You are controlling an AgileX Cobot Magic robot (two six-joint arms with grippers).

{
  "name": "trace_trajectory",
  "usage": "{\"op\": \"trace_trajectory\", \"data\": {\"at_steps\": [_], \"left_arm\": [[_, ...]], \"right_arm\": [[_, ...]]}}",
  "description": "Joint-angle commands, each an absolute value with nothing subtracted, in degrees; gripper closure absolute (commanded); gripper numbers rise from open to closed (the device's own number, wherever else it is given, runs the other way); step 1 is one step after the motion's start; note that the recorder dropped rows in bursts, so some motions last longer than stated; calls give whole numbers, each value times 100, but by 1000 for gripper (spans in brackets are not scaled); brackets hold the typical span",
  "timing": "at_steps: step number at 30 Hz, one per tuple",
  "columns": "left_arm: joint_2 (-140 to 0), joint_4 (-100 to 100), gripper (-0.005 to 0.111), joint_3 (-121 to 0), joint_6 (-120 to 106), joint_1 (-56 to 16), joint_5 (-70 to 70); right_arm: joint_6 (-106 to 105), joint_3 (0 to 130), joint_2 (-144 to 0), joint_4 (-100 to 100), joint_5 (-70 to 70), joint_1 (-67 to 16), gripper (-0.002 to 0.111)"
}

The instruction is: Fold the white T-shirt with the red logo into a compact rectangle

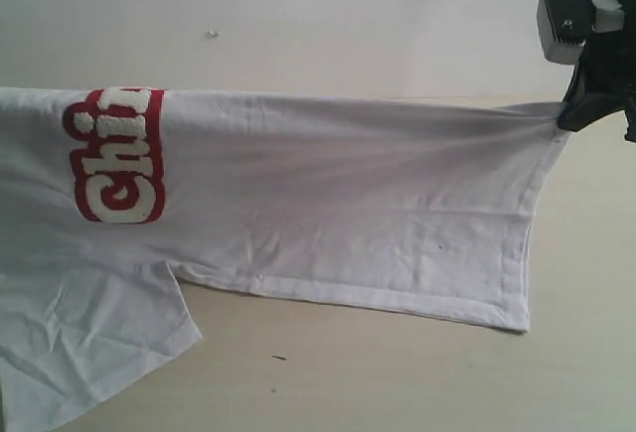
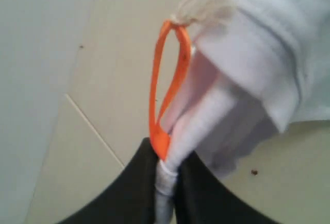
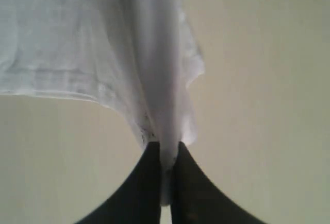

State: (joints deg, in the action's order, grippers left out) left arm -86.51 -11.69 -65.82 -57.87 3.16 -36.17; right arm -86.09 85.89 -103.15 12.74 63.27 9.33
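shirt (image 1: 328, 184) is held taut, probably for a clean fold | collar (image 2: 198, 126) by tag (image 2: 167, 80) is pinched in left claw (image 2: 166, 165) | hem corner (image 3: 154, 126) is pinched in right claw (image 3: 165, 154)

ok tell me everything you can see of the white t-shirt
White, cotton-looking T-shirt, doubled over and pulled taut over the tan table, hem at the right, a sleeve drooping lower left. Its red logo with fuzzy white letters wraps over the top fold. The right gripper pinches the hem corner; the left gripper pinches the fabric beside the orange neck tag.
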Motion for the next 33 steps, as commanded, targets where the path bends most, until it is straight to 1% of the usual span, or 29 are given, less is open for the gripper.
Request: {"op": "trace_trajectory", "data": {"at_steps": [1,18,23,25,29,33], "left_arm": [[-8161,-1306,107,-6632,-5399,350,-3444],[-6584,-1335,107,-6632,-4816,350,-3472],[-6132,-1334,107,-6632,-4749,350,-3472],[-5927,-1308,107,-6632,-4749,350,-3588],[-5831,-1294,107,-6632,-4759,350,-4272],[-5776,-1283,107,-6647,-4773,260,-4605]], "right_arm": [[-8197,8624,-9908,1569,6240,966,108],[-7289,8624,-8636,2099,6374,966,108],[-7276,8624,-8362,2176,6928,966,108],[-6958,8624,-8337,2233,6996,966,108],[-6493,8624,-8313,2233,6996,966,108],[-6429,8605,-8136,2549,6996,966,108]]}}
